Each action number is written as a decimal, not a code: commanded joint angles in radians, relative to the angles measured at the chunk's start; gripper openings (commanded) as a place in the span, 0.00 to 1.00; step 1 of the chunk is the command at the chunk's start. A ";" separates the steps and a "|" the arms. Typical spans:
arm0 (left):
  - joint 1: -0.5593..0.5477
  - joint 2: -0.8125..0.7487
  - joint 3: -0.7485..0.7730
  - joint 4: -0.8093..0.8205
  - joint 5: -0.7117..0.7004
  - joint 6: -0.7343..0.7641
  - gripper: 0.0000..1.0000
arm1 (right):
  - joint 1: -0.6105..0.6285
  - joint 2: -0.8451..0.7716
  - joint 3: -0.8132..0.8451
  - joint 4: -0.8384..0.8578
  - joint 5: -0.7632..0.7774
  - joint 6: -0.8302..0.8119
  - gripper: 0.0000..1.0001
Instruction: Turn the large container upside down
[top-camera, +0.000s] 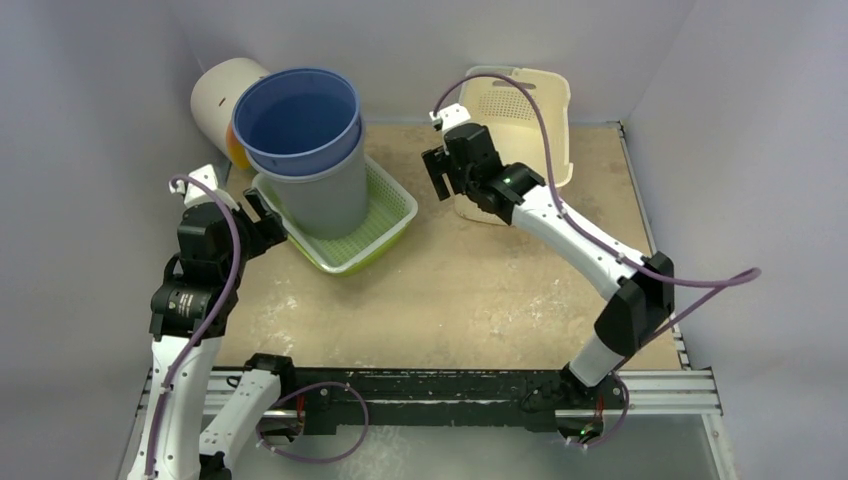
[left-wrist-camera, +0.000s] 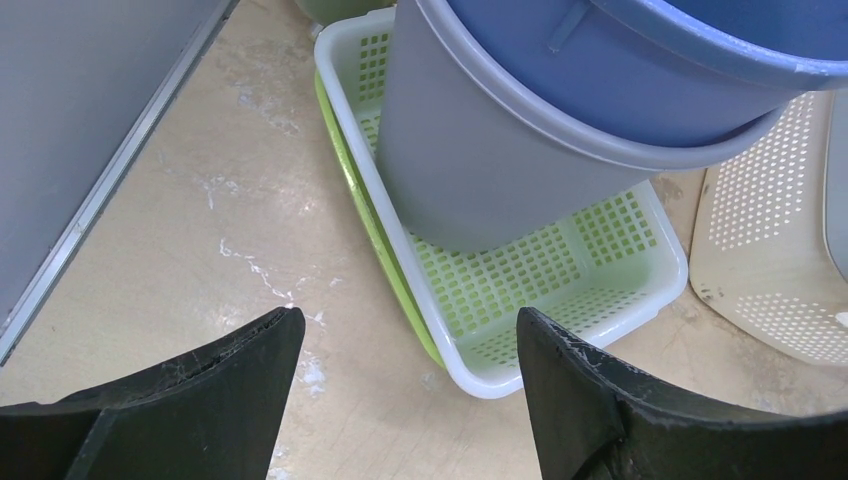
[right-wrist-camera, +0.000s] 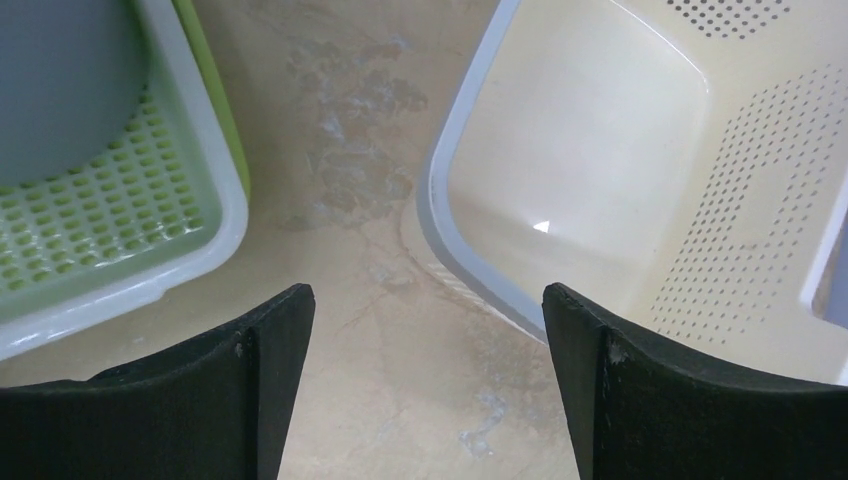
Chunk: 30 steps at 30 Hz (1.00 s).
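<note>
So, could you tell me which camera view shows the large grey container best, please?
The top external view: the grey container shows whole, upright in the green basket, a blue bucket nested inside. The left wrist view shows its wall and base close up, top cropped. The right wrist view catches only an edge of its wall.

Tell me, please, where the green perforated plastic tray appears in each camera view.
Top external: green perforated plastic tray left of centre.
Left wrist: tray at centre and right.
Right wrist: tray at left edge.
Shared landmark: grey plastic bucket standing in it.
</note>
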 joint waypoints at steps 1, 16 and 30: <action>-0.002 -0.008 -0.002 0.017 -0.003 -0.015 0.78 | -0.005 0.042 0.041 0.037 0.053 -0.041 0.87; -0.003 -0.021 0.002 -0.021 -0.017 -0.008 0.79 | -0.102 0.210 0.086 0.093 0.034 -0.073 0.76; -0.002 -0.022 -0.012 -0.020 -0.028 -0.012 0.79 | -0.119 0.253 0.051 0.114 -0.064 -0.041 0.02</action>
